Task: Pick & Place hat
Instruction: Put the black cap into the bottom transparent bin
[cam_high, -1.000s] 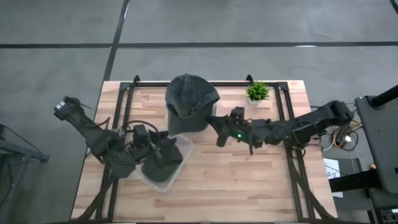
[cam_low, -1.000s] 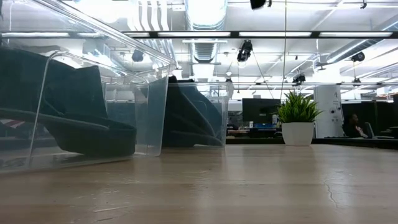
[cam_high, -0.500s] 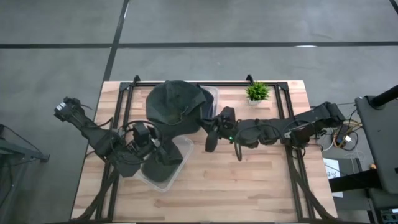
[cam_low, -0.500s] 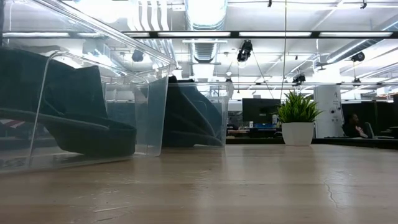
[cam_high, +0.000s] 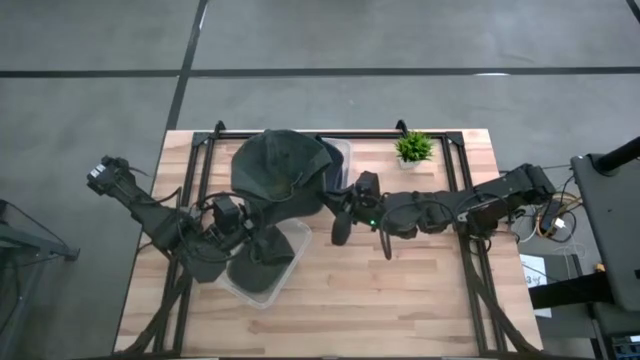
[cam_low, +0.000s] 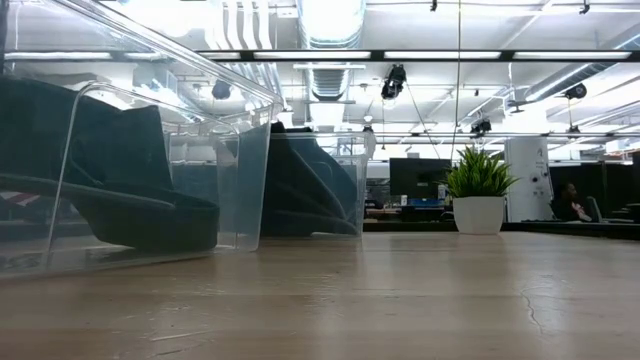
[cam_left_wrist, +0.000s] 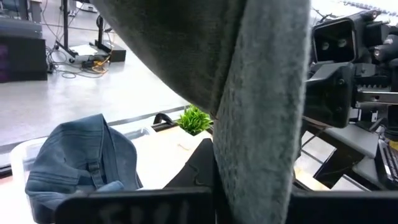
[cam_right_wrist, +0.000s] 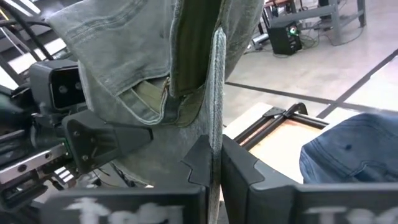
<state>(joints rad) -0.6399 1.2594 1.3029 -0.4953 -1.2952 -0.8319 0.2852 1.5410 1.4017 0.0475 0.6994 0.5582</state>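
A grey denim hat hangs in the air over the table's far middle, between my two grippers. My right gripper is shut on its right side and my left gripper on its near-left side. The left wrist view has the hat's cloth across the upper middle of the picture; in the right wrist view the hat shows its inner band. Neither gripper shows in the low view. My left gripper has a hanging fold of the hat's grey cloth between its two fingers, coming roughly level from the table's near left. The cloth itself hides the contact. The hat is clear of the table. My right gripper pinches a thin edge at the hat's rim between its two shut fingers. It comes level from the table's right. The hat rises in front of the fingers, lifted clear of the table.
A clear bin with a dark hat stands near left, under my left arm. A second clear bin at the far middle holds a blue denim hat. A small potted plant stands at the far right.
My right gripper has carried the hat toward the table's left and a little up, rolling as it went. The hat has swung from over the far bin to the left, close to my left gripper. In the last half second both have kept still.
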